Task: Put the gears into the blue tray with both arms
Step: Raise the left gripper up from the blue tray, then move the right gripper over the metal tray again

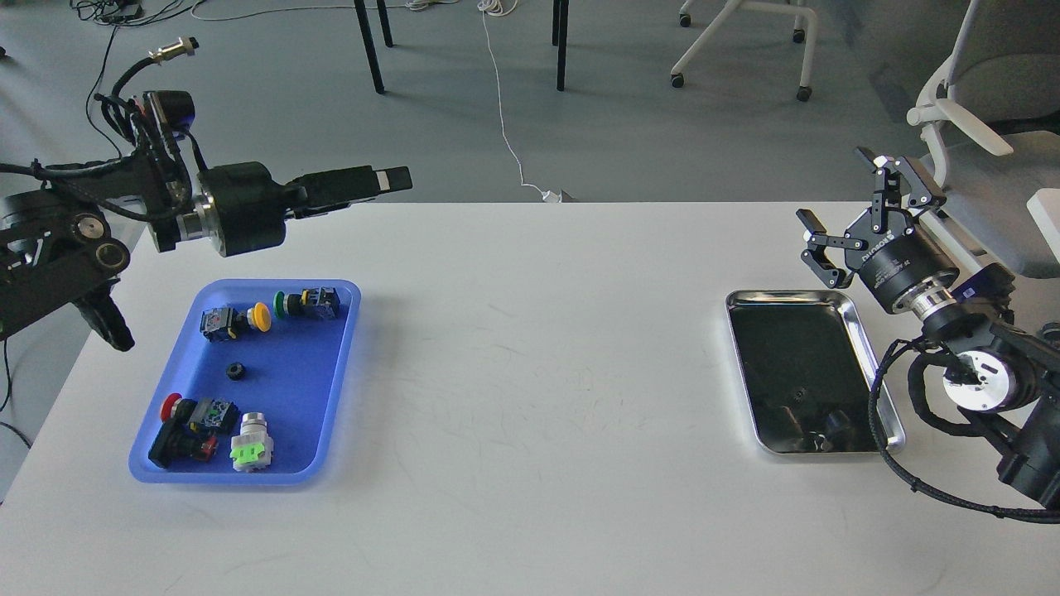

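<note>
One small black gear (238, 371) lies loose on the floor of the blue tray (294, 397), at the left of the table. My left gripper (377, 180) hovers high above the tray's far edge, pointing right; it is seen side-on and nothing shows in it. My right gripper (833, 186) stands open and empty above the far right corner of the table, just behind the steel tray (787, 295). The steel tray is empty; dark spots near its front end may be reflections.
Several push-button switches share the blue tray: a yellow one (234, 319) and a green one (308, 303) at the back, a red one (195, 414) and a white-and-green one (251, 447) at the front. Office chairs and cables lie beyond the table.
</note>
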You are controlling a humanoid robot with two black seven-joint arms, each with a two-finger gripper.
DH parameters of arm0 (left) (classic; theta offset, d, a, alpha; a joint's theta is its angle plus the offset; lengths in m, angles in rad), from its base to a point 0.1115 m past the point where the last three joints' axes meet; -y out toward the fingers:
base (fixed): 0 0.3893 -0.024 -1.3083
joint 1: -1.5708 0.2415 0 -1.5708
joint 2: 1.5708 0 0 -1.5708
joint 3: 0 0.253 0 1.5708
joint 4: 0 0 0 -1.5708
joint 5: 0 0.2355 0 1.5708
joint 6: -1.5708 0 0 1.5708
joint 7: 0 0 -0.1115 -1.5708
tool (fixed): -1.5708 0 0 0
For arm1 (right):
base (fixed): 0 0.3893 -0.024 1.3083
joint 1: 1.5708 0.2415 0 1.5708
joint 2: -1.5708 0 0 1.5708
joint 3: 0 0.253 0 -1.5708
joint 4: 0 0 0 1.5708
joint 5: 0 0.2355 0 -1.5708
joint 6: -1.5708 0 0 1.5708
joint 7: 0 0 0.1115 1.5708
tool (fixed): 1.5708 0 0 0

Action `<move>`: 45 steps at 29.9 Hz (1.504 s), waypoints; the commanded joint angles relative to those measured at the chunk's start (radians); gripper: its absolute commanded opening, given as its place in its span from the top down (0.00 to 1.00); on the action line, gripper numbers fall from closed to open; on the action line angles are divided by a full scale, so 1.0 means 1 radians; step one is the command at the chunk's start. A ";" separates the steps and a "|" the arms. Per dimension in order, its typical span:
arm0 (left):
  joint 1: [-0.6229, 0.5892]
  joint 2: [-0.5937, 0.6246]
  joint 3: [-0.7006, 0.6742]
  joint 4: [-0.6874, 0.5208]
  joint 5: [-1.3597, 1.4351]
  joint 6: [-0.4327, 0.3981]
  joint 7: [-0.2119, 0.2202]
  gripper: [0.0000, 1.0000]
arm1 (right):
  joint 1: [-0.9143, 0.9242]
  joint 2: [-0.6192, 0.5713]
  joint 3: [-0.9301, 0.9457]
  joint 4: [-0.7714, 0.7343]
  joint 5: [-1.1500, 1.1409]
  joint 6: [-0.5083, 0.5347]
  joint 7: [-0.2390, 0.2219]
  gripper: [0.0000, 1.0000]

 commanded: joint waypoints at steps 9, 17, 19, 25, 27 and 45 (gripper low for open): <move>0.447 -0.276 -0.571 0.043 -0.112 -0.001 0.034 0.02 | -0.023 -0.043 -0.009 0.077 -0.076 0.000 0.000 0.01; 0.470 -0.293 -0.624 0.088 -0.236 -0.053 0.148 0.02 | 0.009 -0.120 -0.046 0.188 -0.534 0.000 0.000 0.01; 0.470 -0.292 -0.625 0.091 -0.244 -0.055 0.161 0.02 | 0.059 -0.153 -0.073 0.208 -0.661 0.000 0.000 0.01; 0.469 -0.290 -0.625 0.092 -0.244 -0.057 0.163 0.02 | 0.309 -0.232 -0.334 0.265 -1.083 0.000 0.000 0.01; 0.469 -0.289 -0.625 0.092 -0.244 -0.058 0.163 0.02 | 0.397 -0.247 -0.432 0.292 -1.229 0.000 0.000 0.01; 0.469 -0.289 -0.627 0.088 -0.244 -0.060 0.163 0.02 | 0.526 -0.235 -0.725 0.358 -1.944 0.000 0.000 0.03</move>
